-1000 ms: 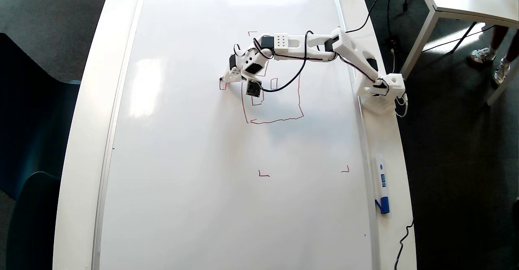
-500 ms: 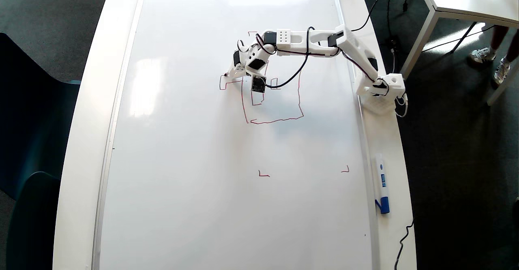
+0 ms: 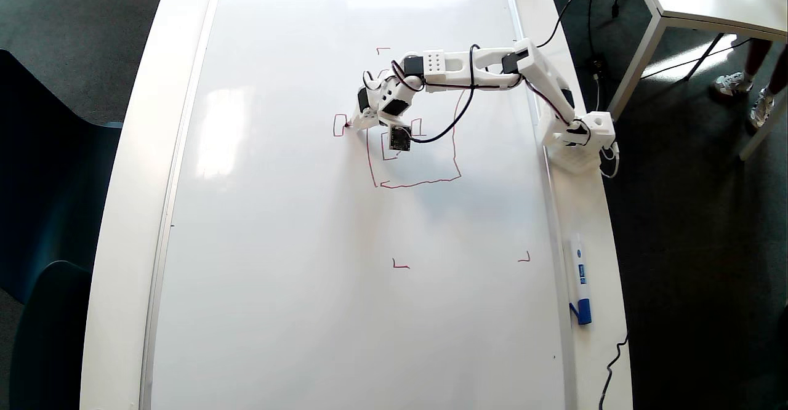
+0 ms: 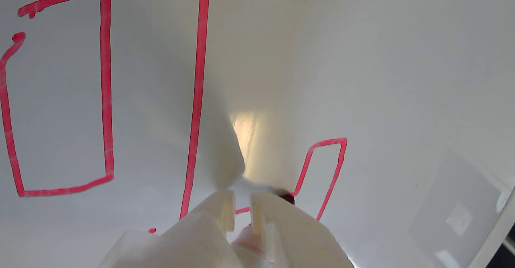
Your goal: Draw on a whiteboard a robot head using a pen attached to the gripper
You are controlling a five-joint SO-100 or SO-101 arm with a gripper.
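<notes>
whiteboard [image 3: 277,244] glossy white, thin silver frame, covers nearly whole tabletop, small red corner marks on it; robot head [image 3: 425,182] thin red wobbly outline in board's upper right part in overhead view, toward the right edge, small rectangles inside partly hidden by arm, small red box [image 3: 339,125] out to its left; wrist view shows box [image 4: 328,167] closed, a long red line [image 4: 197,99] and a larger inner rectangle [image 4: 105,99]; pen [image 4: 286,198] red tip touching board at the box's near edge, body mostly hidden between white pincer [image 4: 241,207] fingers; pincer [image 3: 357,122] clamped around pen, low over board just right of the box
</notes>
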